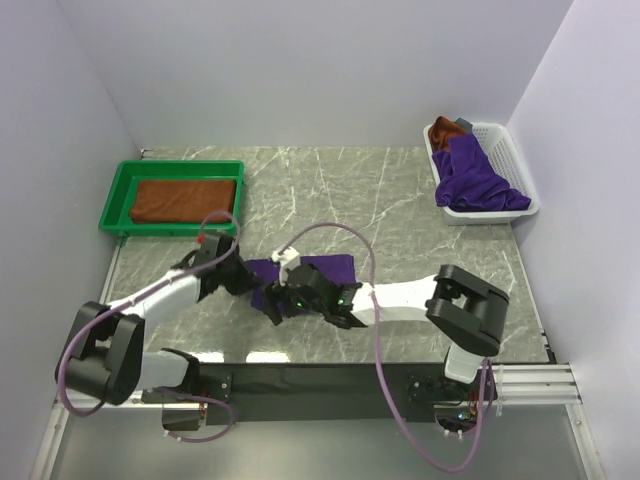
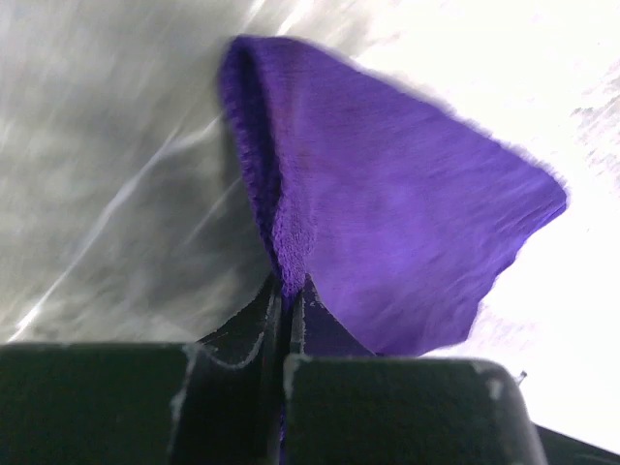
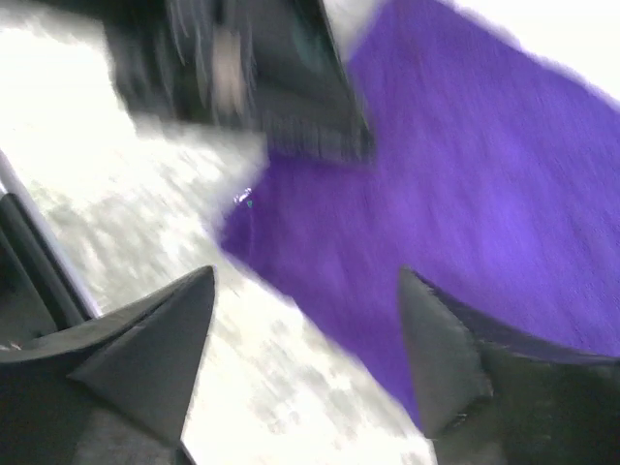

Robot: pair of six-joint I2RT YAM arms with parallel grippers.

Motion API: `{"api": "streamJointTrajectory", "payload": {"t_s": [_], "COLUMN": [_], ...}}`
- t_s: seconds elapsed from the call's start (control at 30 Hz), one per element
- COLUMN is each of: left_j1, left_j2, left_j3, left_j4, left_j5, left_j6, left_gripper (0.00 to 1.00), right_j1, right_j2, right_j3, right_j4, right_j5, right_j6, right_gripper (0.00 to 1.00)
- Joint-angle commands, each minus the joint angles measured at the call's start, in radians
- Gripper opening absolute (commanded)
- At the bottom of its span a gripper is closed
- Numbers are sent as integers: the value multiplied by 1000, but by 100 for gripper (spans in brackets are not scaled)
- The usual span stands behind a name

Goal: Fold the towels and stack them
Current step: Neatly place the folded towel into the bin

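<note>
While the basket (image 1: 513,160) holds purple towels (image 1: 475,180), the tray (image 1: 119,196) holds brown cloth (image 1: 183,200).

One purple towel (image 1: 330,268) is spread at the centre, an edge raised. A rust-brown towel (image 1: 183,198) is laid flat in the green tray (image 1: 120,195); purple towels (image 1: 475,180) are heaped in the white basket (image 1: 510,158).

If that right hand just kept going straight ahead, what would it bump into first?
Probably the purple towel, just ahead of the right hand; the left hand lies close beyond, but depth is unclear.
</note>
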Motion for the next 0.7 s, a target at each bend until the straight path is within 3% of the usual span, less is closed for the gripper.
{"api": "streamJointTrajectory", "payload": {"t_s": [0.0,0.17,0.4,0.67], "left_j1": [-3,0,34,126], "left_j2": [42,235,492,628], "left_j3": [197,544,938,1279], "left_j4": [-115,-296,-508,-637], "left_j5": [-119,-234,-394,-510], "left_j6": [156,340,448,517], "left_gripper": [1,1,1,1], "right_j1": [-2,-4,-4,-8], "right_j2": [-136,-293,-558,-583], "right_j3": [-80,-200,-358,-404], "right_j4": [56,19,-66,-95], "right_j5": [106,176,239,215], "right_j6": [14,-5,-17,-51], "right_gripper": [87,89,89,88]}}
